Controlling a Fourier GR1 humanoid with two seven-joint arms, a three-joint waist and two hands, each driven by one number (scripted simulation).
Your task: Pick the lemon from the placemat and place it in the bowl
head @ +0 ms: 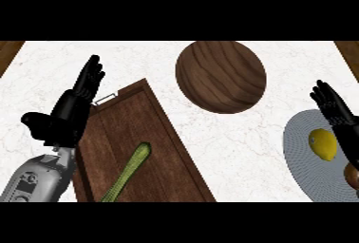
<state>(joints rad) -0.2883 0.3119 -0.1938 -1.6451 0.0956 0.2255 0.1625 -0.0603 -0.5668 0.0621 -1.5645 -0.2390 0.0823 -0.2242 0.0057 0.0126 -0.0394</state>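
Observation:
A yellow lemon (323,144) lies on the round grey placemat (303,156) at the right edge of the counter. The brown wooden bowl (221,76) sits at the back, left of the placemat. My right hand (335,111) stands open at the right edge, fingers straight and pointing away, just above and right of the lemon, not touching it. At the left, my left hand (70,109) stays open with fingers up, over the edge of a wooden board. Neither hand holds anything.
A dark wooden cutting board (161,156) with a metal handle lies at the lower left, with a green vegetable stalk (129,172) on it. A brown object (351,174) shows at the placemat's right edge, mostly cut off. White marble counter lies between board and placemat.

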